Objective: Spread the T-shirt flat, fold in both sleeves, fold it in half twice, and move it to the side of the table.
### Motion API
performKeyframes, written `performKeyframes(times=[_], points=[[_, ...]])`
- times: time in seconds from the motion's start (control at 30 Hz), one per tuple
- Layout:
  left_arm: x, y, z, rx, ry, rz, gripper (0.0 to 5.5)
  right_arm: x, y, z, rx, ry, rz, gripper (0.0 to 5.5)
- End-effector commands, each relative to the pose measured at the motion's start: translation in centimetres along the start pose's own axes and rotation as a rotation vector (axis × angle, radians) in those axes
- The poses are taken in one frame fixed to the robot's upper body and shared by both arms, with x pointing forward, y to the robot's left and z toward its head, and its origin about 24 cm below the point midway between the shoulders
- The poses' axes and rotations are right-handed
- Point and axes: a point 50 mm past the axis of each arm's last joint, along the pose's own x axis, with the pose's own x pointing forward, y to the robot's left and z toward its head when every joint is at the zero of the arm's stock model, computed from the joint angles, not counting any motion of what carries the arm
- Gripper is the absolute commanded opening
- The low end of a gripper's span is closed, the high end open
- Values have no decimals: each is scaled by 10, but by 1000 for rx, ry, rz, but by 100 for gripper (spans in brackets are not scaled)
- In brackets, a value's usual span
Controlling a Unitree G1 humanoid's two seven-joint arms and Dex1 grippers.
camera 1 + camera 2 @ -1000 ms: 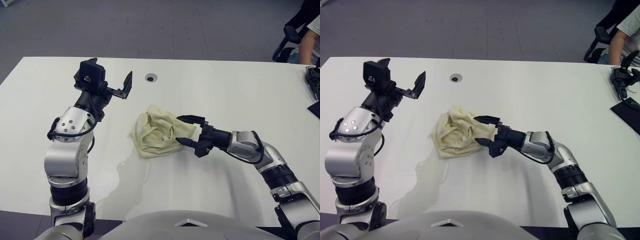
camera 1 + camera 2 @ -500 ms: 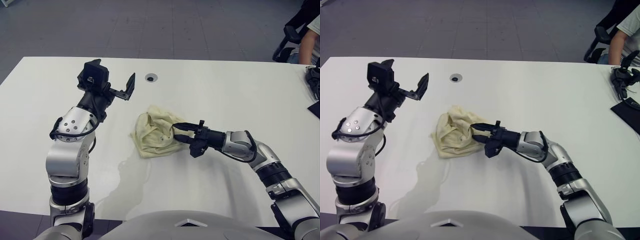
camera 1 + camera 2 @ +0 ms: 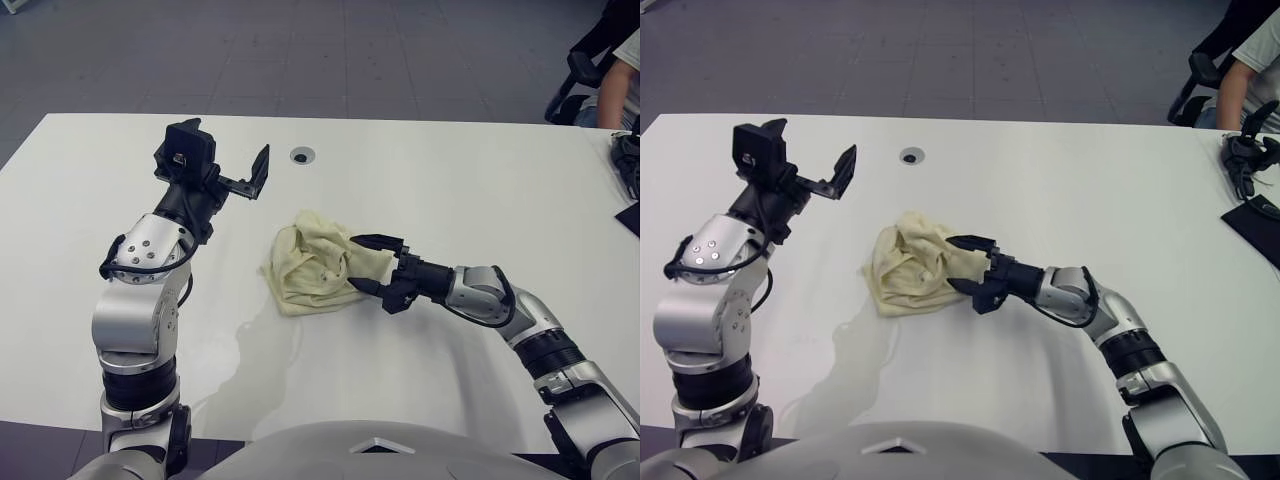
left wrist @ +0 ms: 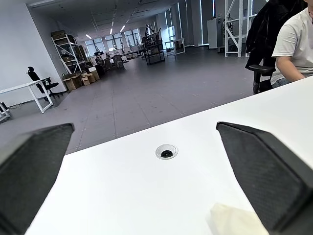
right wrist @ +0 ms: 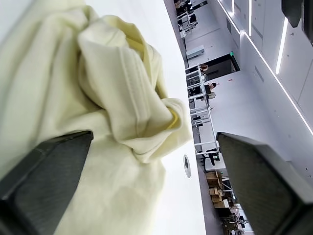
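Note:
A pale yellow T-shirt [image 3: 310, 268] lies crumpled in a heap near the middle of the white table [image 3: 480, 180]. My right gripper [image 3: 370, 263] is open at the heap's right edge, both fingers over the cloth, one higher than the other, with no fabric held between them. My left gripper [image 3: 240, 178] is open and held up in the air to the left of the shirt, well apart from it, pointing across the table; a corner of the shirt [image 4: 234, 219] lies off to its right.
A round cable grommet [image 3: 302, 155] sits in the table behind the shirt. Dark objects [image 3: 1245, 165] lie at the far right edge, where a seated person's arm [image 3: 620, 85] shows. Bare tabletop surrounds the heap.
My right gripper pushed into the shirt's right edge, its fingers narrowing half a second ago and spreading wide again now. The left arm shifted slightly and then stayed put.

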Motion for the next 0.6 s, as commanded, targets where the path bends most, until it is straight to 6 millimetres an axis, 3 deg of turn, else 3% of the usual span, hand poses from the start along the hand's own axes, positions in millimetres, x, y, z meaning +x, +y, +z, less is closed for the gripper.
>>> performKeyframes(times=[0.03, 0.6], points=[[-1, -3, -4, -1, 21, -11, 540, 7, -6, 1, -2, -4, -15, 396], [-3, -6, -4, -1, 30, -24, 540, 6, 2, 2, 39, 9, 1, 104]])
